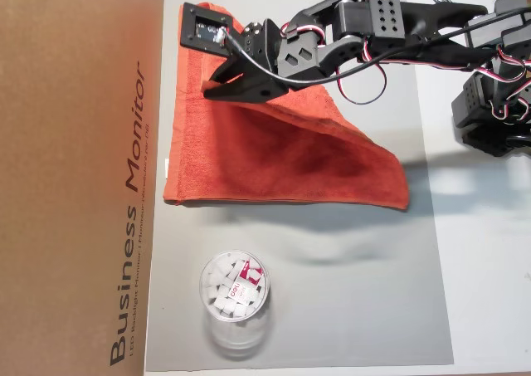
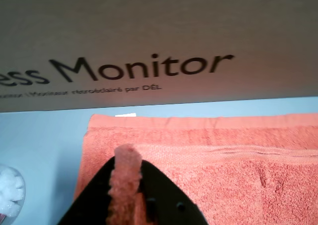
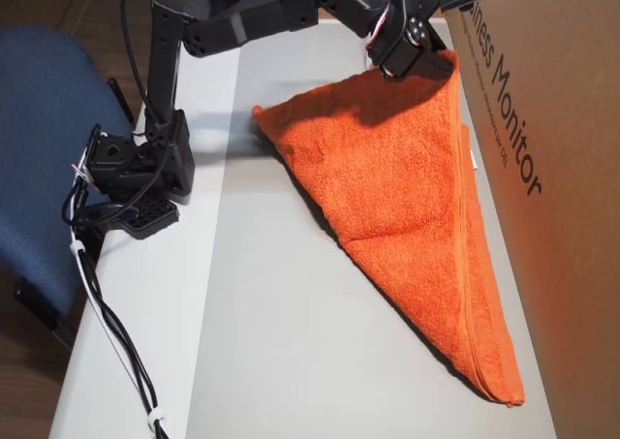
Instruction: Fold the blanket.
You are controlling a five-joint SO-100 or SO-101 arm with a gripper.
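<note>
You're mid-fold: the fingers (image 2: 126, 185) grip a corner of the orange-red towel (image 1: 282, 156) over its far hem, so lower and release it there next.

In an overhead view: blanket (image 1: 282, 156) on surface (image 1: 373, 310), box (image 1: 79, 177) along its left edge, cup (image 1: 235, 297) below blanket, end effector (image 1: 217, 85) over blanket's top-left

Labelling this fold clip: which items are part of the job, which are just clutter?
In the job:
- blanket, folded over into a triangle
- gripper, shut on a pinch of the blanket

Lying about:
- clear plastic cup holding white pieces
- cardboard monitor box along the blanket's edge
- blue chair beside the table
</note>
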